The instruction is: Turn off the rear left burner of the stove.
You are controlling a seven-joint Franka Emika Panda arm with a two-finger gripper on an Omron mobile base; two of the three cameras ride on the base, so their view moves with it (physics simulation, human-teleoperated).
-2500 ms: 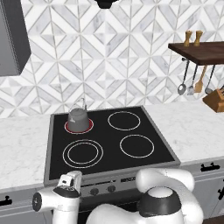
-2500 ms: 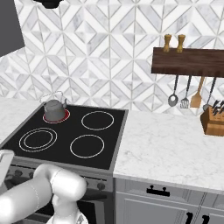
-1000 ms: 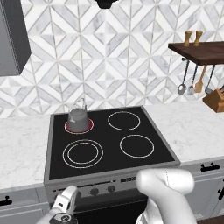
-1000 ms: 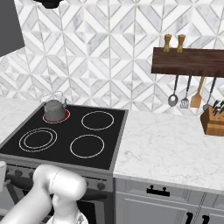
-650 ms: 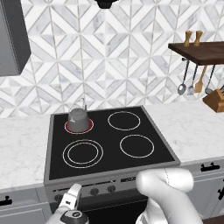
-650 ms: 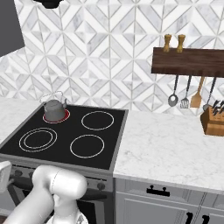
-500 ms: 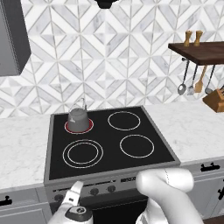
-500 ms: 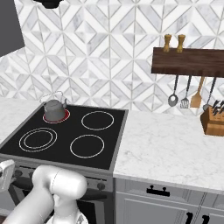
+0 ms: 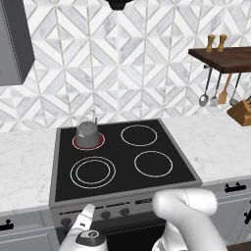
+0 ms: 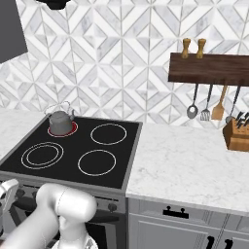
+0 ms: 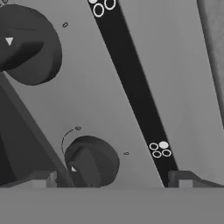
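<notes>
The rear left burner [image 9: 100,142] glows red under a grey kettle [image 9: 87,132] on the black glass stove [image 9: 122,169]; the same burner [image 10: 73,129] and kettle [image 10: 61,120] show in the right base view. My gripper [image 9: 85,219] is low, up against the stove's front panel near its left knobs. In the hand view the gripper [image 11: 111,179] is open, fingertips [image 11: 41,178] wide apart. A dark knob [image 11: 92,160] sits between them, closer to the left tip and untouched. A second knob [image 11: 27,43] lies at the upper left.
A black strip with burner icons [image 11: 131,83] crosses the panel. More knobs [image 9: 125,212] line the panel to the right. Marble counters [image 10: 189,165] flank the stove. A knife block [image 10: 237,134] and hanging utensils [image 10: 206,107] stand at the right. Drawers [image 10: 175,219] sit below.
My hand has dropped from cooktop-edge height down in front of the knob panel and edged right and in toward the knobs. The burner still glows red.
</notes>
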